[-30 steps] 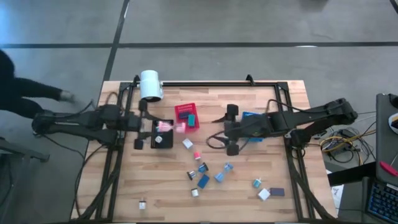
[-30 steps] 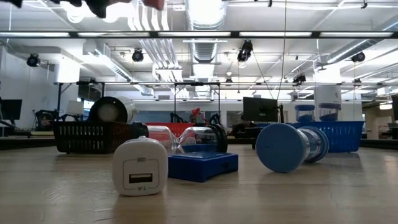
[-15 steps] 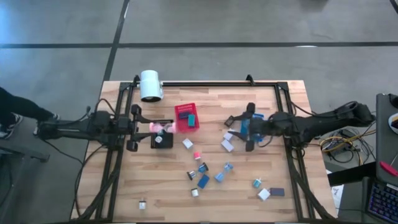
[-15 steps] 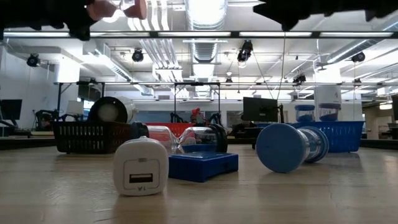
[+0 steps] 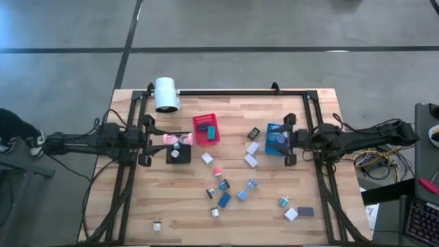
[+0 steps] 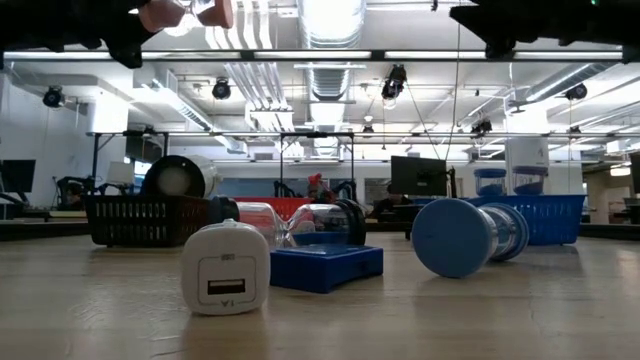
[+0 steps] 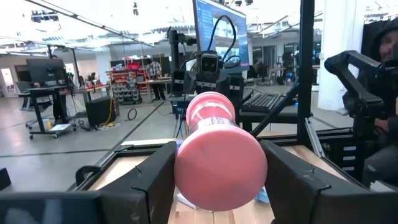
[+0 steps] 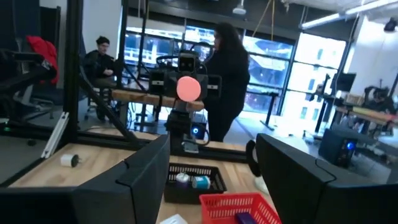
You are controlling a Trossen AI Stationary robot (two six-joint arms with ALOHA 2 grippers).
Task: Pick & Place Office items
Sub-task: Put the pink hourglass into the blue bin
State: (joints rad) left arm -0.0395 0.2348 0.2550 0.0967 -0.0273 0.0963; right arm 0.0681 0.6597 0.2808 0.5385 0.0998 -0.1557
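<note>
High view: the left gripper (image 5: pixel 167 140) hangs near the tabletop's left edge, above the black bin (image 5: pixel 180 154), clenched on a pink hourglass (image 5: pixel 180 140) whose rounded end fills the space between its fingers (image 7: pixel 154 180) in the left wrist view. Right gripper (image 5: pixel 285 140) sits over the blue bin (image 5: pixel 276 138) near the right edge, fingers (image 8: pixel 146 177) spread and holding nothing. More small office items (image 5: pixel 226 192) lie scattered toward the near edge.

Bright overhead ceiling lights, soft shadows, mild blur in wrist views
</note>
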